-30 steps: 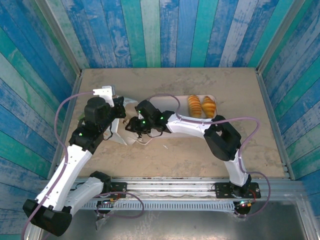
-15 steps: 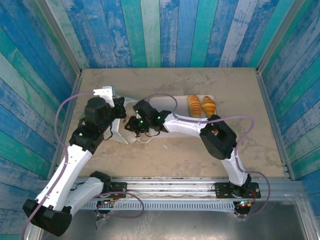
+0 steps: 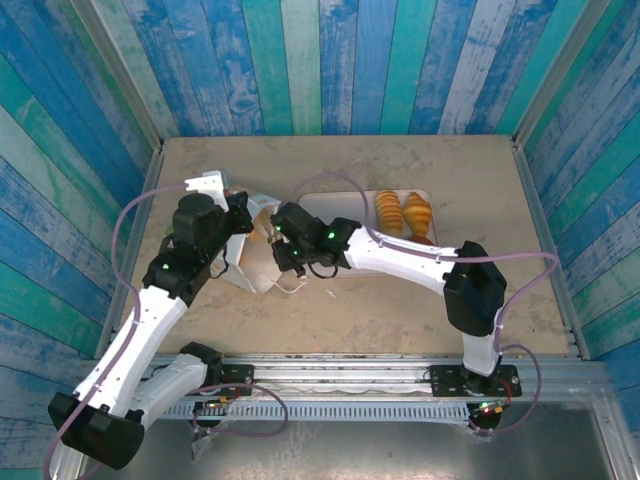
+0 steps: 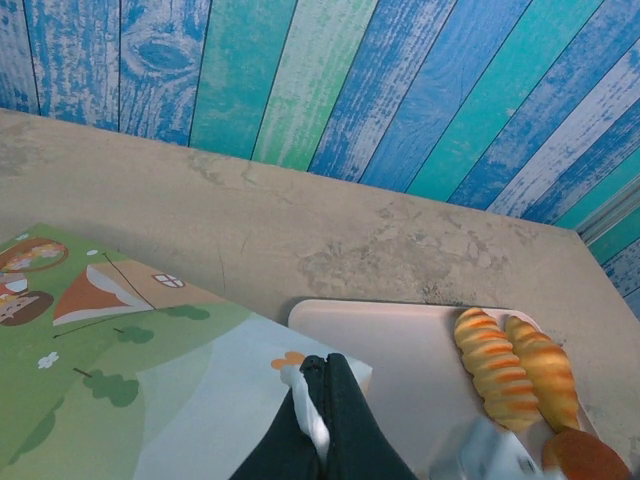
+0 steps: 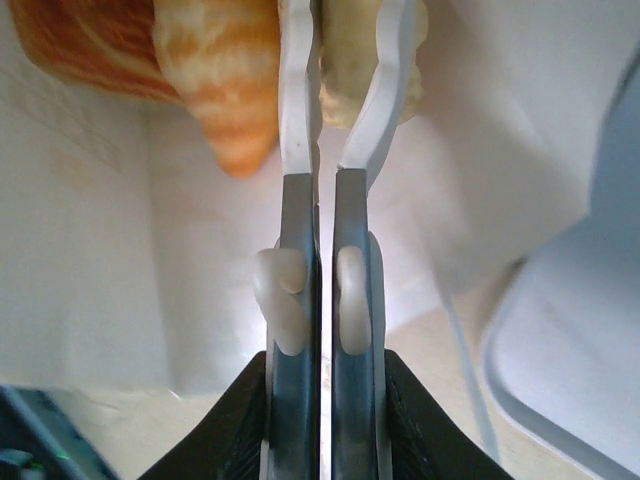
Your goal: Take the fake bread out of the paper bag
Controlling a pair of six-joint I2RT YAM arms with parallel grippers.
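A: L claw [image 4: 318,400]?
B: Pinched tight on paper bag [image 4: 130,350], by tray's [image 4: 400,350] left edge.
A: R claw [image 5: 345,45]?
B: In bag mouth, clamped on pale roll [image 5: 338,85]; croissant [image 5: 225,90] just beside. Open surface [image 4: 300,230] behind tray.

No lettering readable on paper bag [image 4: 150,400].

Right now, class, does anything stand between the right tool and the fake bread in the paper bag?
Nothing visible does. The right tool pinches a pale roll inside the paper bag, with an orange croissant close beside it. The left tool pinches the bag.
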